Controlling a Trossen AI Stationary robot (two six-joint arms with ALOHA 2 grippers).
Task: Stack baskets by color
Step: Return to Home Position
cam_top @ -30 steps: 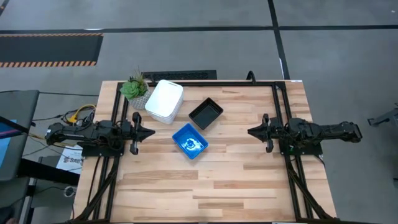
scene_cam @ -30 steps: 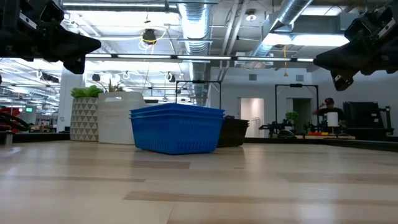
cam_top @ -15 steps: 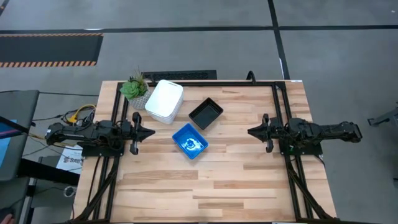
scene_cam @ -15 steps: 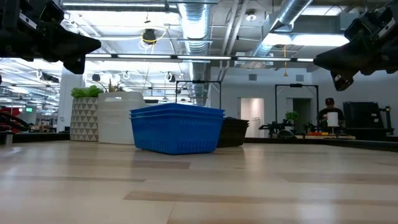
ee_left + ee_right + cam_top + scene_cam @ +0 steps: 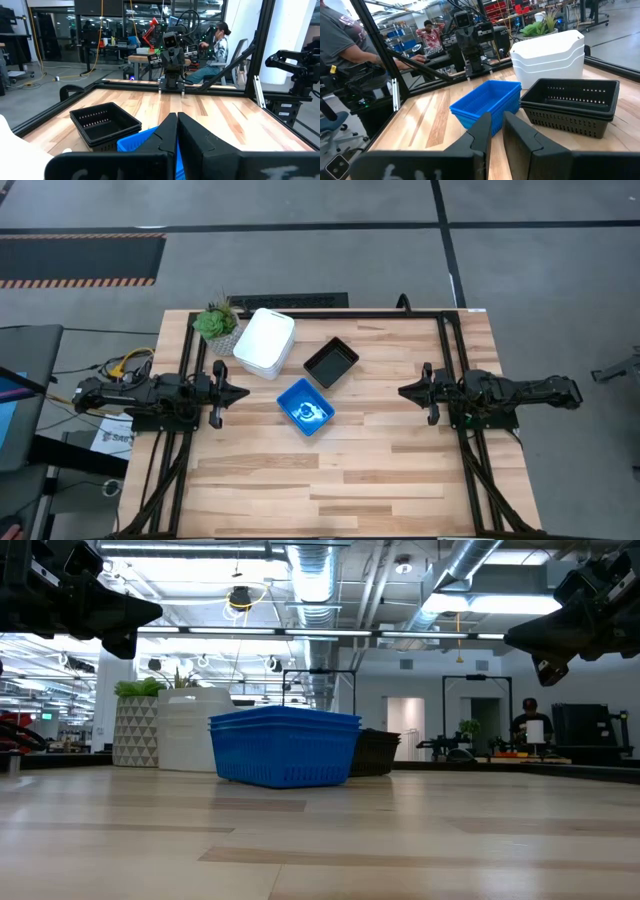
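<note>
Blue slotted-plastic stack sits mid-counter. Black mesh-sided stack is just far-right of it, and glossy white stack is far-left, beside the potted plant. Left arm and right arm hang at opposite edges, left jaws together, right jaws slightly open, empty. Risk looks low: the light nested baskets could slide on slick wood if clipped.

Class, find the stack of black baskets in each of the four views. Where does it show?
High view: black stack near mid-table, right of the white stack.
Low view: showing from behind the blue stack's right end.
Left wrist view: beside the blue stack.
Right wrist view: near the white stack.
Shared landmark: the blue stack.
</note>
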